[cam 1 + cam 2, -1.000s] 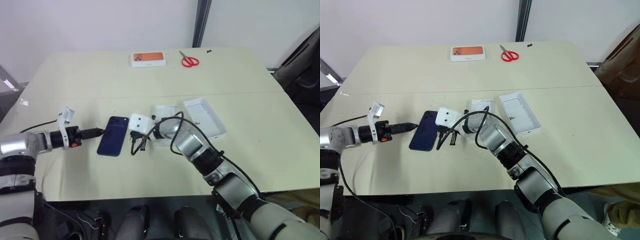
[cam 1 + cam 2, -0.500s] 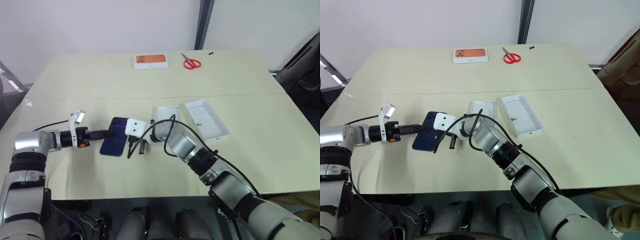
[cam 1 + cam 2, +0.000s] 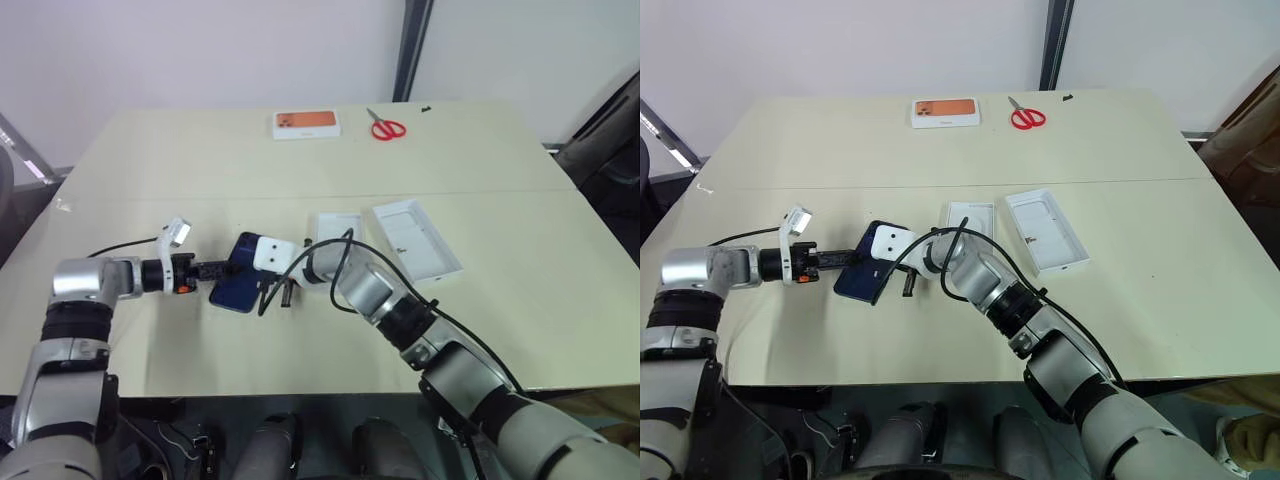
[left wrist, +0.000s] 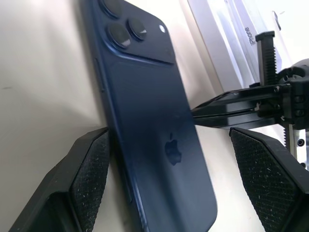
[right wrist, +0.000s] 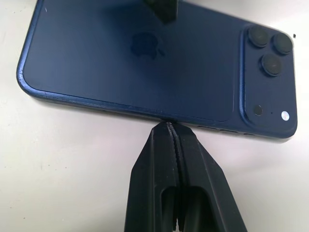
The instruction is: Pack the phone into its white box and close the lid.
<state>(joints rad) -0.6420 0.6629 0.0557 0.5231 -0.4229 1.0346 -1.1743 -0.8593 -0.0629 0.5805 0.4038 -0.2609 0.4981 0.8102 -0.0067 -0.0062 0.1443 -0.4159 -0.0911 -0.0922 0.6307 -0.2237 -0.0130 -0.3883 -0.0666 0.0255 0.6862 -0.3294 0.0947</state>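
The phone lies back up on the table, dark navy, its camera cluster at the far end. My left gripper is open, one finger on each side of the phone's near end. My right gripper is shut, with its tips against the phone's long edge, and holds nothing. Its white wrist housing covers part of the phone. The white box sits just right of the phone, partly behind my right arm. The lid lies inside up to the right of the box.
At the table's far edge are a white box with an orange-printed top and red scissors. A black cable trails from my left wrist. A seam crosses the table behind the lid.
My left gripper has moved right, from beside the phone to straddling its near end. My right gripper has stayed at the phone's edge. The camera view has shifted a little.
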